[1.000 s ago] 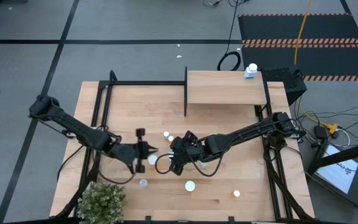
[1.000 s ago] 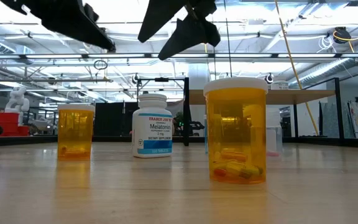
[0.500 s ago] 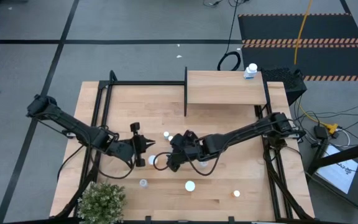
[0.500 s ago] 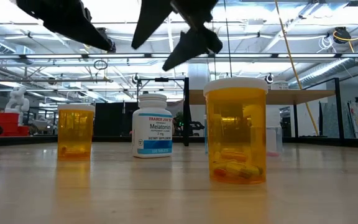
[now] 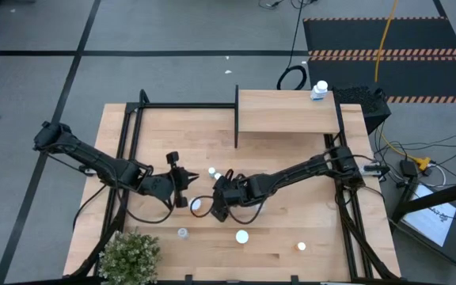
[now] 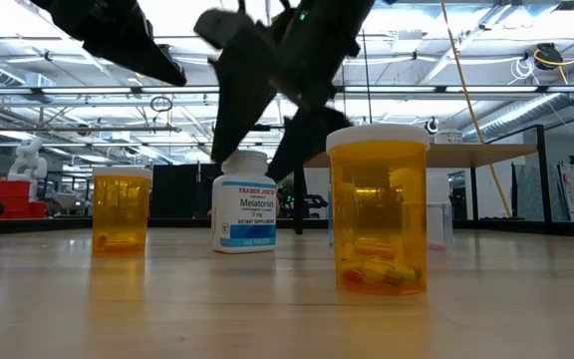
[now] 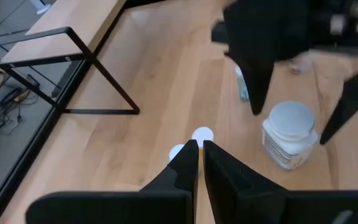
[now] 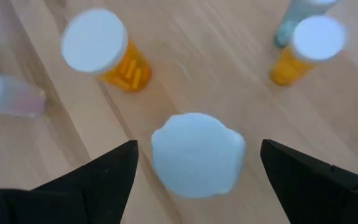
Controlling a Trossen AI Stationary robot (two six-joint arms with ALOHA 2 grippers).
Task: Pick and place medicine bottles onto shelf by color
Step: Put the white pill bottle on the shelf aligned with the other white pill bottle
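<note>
The right end effector (image 5: 209, 208) stands wide open above the white Melatonin bottle (image 5: 197, 205), one finger (image 8: 95, 177) on each side of its cap and not touching it; it holds nothing. The right wrist view looks down on this white cap (image 8: 197, 154) between the fingers, and it also shows two orange bottles (image 8: 107, 53) with white caps standing on the surface (image 8: 191, 68) beyond. The label of the bottle can be read only in the low view, where the Melatonin bottle (image 6: 244, 202) stands behind a large orange bottle (image 6: 379, 209) with pills inside, and a second orange bottle (image 6: 121, 210) stands further left.

The left end effector (image 5: 187, 180) is fully closed and empty, just beside the right one, over the middle of the surface (image 5: 291, 166). Its wrist view shows the closed fingertips (image 7: 199, 152) pointing toward two smaller white-capped bottles.

The high view shows the shelf (image 5: 285, 112) at the far edge of the surface, with one pale blue bottle (image 5: 319, 90) standing at its far right corner. Other small bottles (image 5: 242, 236) stand scattered on the near part of the surface, well apart from the shelf.
</note>
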